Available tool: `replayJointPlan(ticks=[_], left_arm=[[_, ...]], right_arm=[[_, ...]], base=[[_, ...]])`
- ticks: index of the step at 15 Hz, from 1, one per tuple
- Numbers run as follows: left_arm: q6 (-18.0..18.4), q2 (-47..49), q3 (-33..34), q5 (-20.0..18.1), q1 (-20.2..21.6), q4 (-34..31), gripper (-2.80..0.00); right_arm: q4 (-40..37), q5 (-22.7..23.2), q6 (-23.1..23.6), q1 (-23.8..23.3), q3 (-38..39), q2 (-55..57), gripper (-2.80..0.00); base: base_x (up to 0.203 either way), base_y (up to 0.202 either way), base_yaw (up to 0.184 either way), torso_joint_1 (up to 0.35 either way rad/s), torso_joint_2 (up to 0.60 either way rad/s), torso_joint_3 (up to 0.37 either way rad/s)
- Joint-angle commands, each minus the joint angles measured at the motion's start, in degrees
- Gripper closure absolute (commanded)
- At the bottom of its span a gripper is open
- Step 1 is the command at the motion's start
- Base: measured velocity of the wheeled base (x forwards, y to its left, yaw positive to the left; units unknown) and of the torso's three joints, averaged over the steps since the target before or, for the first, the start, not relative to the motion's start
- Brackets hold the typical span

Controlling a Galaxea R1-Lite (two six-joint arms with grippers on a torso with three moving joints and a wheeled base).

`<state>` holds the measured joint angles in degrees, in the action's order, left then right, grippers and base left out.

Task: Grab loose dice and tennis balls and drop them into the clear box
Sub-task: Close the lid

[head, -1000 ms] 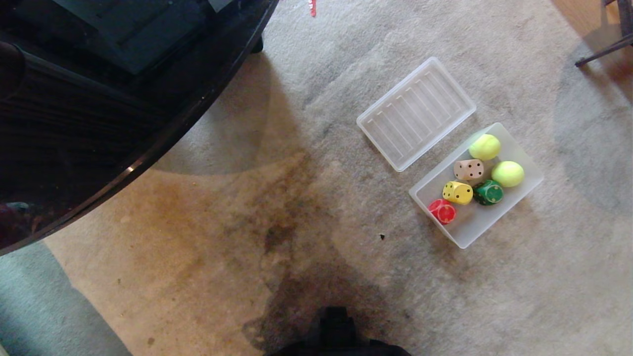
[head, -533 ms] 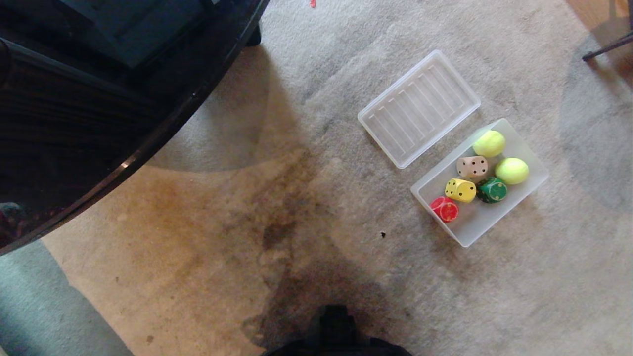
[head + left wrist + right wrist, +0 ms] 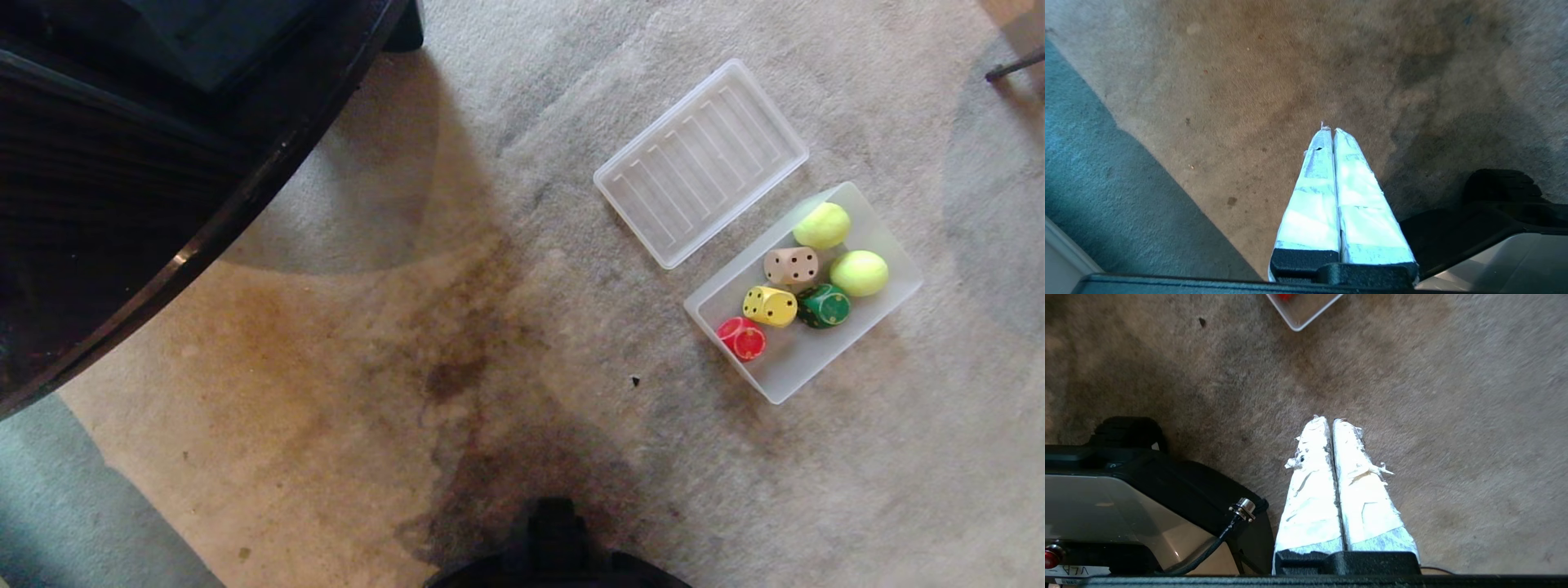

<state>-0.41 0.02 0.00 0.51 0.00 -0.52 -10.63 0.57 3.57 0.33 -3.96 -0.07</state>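
Head view gives us the frosted translucent plastic clear box (image 3: 886, 306) on the stained beige carpet (image 3: 343, 343), holding two fuzzy yellow-green tennis balls (image 3: 822, 225) and the red, yellow, beige and dark green dice (image 3: 770, 305). Beside it lies the flat ribbed translucent lid (image 3: 700, 162). Our left gripper (image 3: 1329, 131) and right gripper (image 3: 1331, 420) hang over bare carpet, jaws pressed together, empty.

- four dice (image 3: 770, 306): one red, one yellow, one beige, one dark green
- two tennis balls (image 3: 859, 273)
- one clear box (image 3: 804, 359)
- one ribbed lid (image 3: 700, 163)
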Motion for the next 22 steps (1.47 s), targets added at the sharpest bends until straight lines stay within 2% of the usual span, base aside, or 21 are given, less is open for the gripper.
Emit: replayJointPlan(ticks=[1, 22], left_arm=[[-0.02, -0.02, 0.07, 0.02, 0.00, 0.00, 0.00], [-0.11, -0.02, 0.00, 0.02, 0.00, 0.00, 0.00]], right_arm=[[-0.08, 0.04, -0.06, 0.02, 0.01, -0.01, 0.00], [0.00, 0.04, -0.06, 0.02, 0.01, 0.07, 0.00]], base=[[0.000, 0.000, 0.000, 0.010, 0.00, 0.154], [0.000, 0.000, 0.000, 0.003, 0.00, 0.202]])
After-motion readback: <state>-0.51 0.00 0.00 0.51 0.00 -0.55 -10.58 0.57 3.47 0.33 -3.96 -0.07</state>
